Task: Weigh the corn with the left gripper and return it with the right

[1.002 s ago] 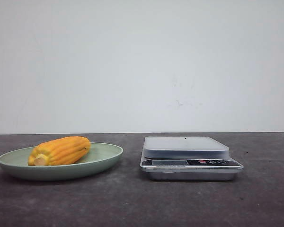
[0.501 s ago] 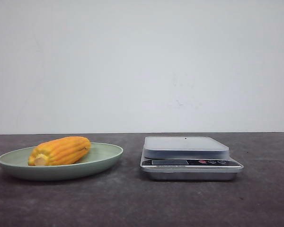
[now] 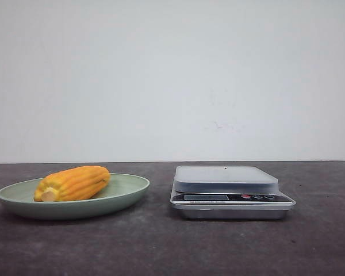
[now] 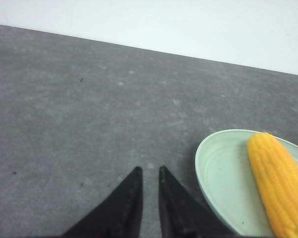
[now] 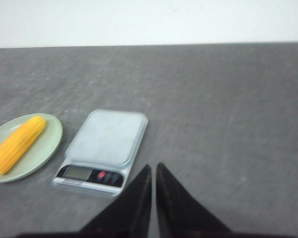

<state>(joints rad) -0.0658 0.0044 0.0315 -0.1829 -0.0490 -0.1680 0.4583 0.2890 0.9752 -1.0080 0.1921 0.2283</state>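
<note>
The corn (image 3: 75,183), a stubby yellow-orange cob, lies on its side in the pale green plate (image 3: 129,191) at the table's left. It also shows in the left wrist view (image 4: 280,183) and the right wrist view (image 5: 17,144). The silver scale (image 3: 225,178) stands to the plate's right, its platform bare. My left gripper (image 4: 149,169) hangs over bare table beside the plate (image 4: 223,178), its jaws nearly together and empty. My right gripper (image 5: 153,166) is shut and empty, back from the scale (image 5: 107,136) on its right-hand side. Neither gripper shows in the front view.
The table (image 3: 161,247) is dark grey, and a plain white wall (image 3: 172,80) stands behind it. The scale's display and red button (image 5: 102,174) face the robot.
</note>
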